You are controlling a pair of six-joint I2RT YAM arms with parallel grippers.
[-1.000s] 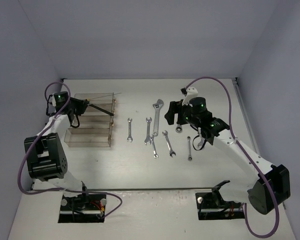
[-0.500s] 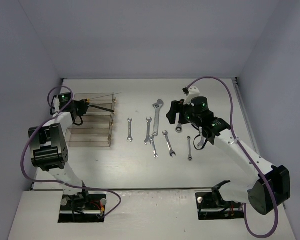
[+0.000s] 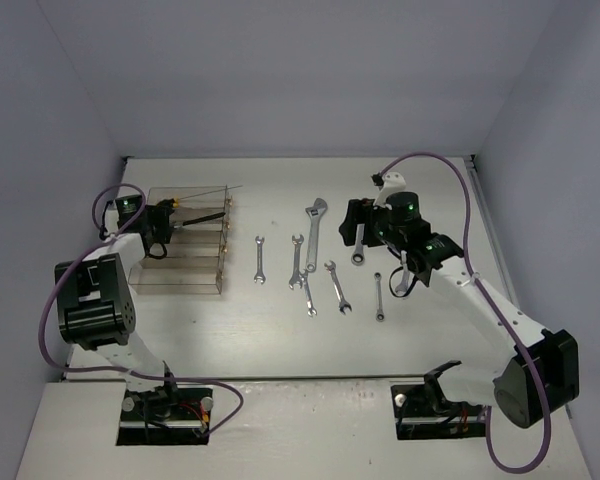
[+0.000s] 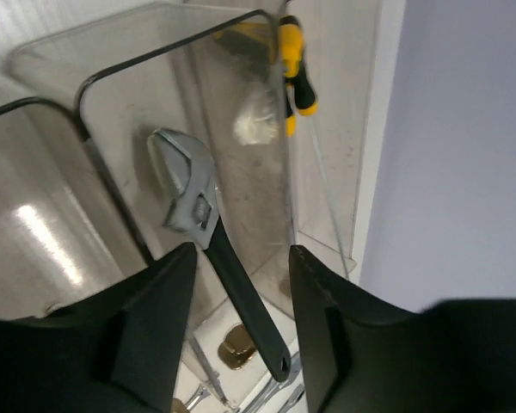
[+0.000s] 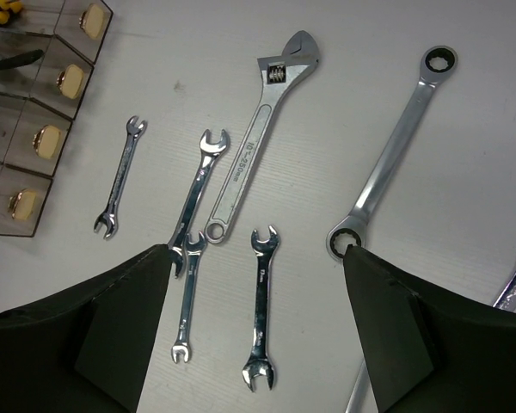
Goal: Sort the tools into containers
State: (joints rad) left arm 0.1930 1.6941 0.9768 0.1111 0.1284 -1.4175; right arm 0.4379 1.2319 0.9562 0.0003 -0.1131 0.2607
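Black-handled wrench, new tilt; eight loose wrenches

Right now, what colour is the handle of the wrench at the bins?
Black, on a silver-headed wrench. Left wrist view shows it best.

Glossy clear plastic bins, polished silver metal wrenches, a matt black-handled wrench, and a smooth matt white table.

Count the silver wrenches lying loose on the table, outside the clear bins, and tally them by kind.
Adjustable wrench: 1
Ring-ended wrenches: 2
Smaller plain wrenches: 5
Total: 8
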